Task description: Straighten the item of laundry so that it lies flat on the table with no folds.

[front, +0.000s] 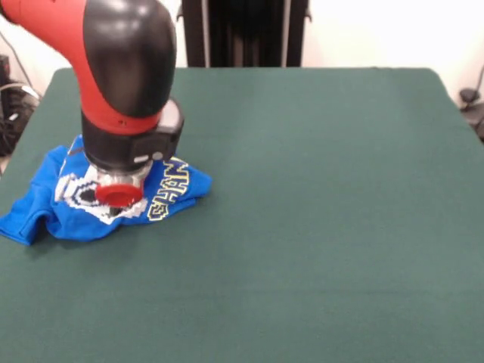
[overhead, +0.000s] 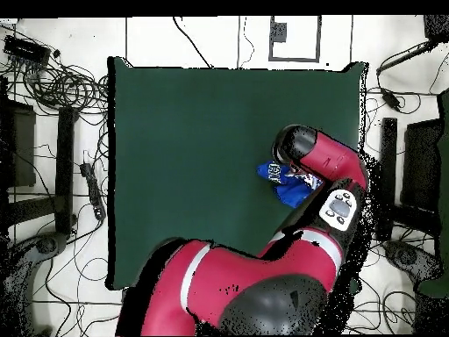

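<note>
Gripper: Your gripper (front: 117, 198) comes straight down onto the shirt in the front view. Only a red disc and a clear collar under the black wrist show there. No fingers are visible, so you cannot tell whether it is spread or pressed together, nor whether it holds cloth.

Contact: The red disc sits against the printed front of the item of laundry (front: 170, 189). It seems to touch the fabric, though the wrist blocks the exact spot.

Item of laundry: You see the blue T-shirt bunched near the table's left edge in the front view. It is rumpled, with folds along its lower hem and one sleeve trailing toward the left edge. The yellow-outlined lettering lies to the right of the wrist. The white-grey pixel print lies to the left of the disc and under it.

Table: The dark green table (front: 318, 227) is bare to the right of the shirt and in front of it.

Front view only: It gives you the print, the lettering and the red disc.

Overhead view only: It shows you the arm (overhead: 329, 162) bent over the shirt near the table's right edge. Just a small blue patch (overhead: 289, 191) of it peeks out beside the arm. The gripper is hidden beneath the arm here.
</note>
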Available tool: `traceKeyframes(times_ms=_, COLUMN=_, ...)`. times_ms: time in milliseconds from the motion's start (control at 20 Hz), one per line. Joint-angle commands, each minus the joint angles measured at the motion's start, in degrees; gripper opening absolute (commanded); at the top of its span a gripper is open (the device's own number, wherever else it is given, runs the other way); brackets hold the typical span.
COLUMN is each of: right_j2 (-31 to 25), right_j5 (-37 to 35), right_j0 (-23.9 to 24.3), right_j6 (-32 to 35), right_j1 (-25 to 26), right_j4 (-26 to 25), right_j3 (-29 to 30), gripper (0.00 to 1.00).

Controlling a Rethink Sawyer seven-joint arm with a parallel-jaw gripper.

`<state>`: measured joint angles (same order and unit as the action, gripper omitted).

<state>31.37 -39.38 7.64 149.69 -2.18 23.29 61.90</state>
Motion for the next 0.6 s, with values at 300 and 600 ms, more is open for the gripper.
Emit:
traceKeyframes(times_ms=300, right_j2=-0.65, right_j5=-17.56, right_j0=-2.45, right_j6=23.23, right_j1=7.15, right_j4=6.85, right_j3=-15.64, gripper=0.0)
traceKeyframes(times_ms=600, right_j2=3.25, right_j5=-29.86, right_j0=-3.93, right_j6=34.14, right_j1=8.47, right_j4=11.5, right_j3=-24.29, gripper=0.0)
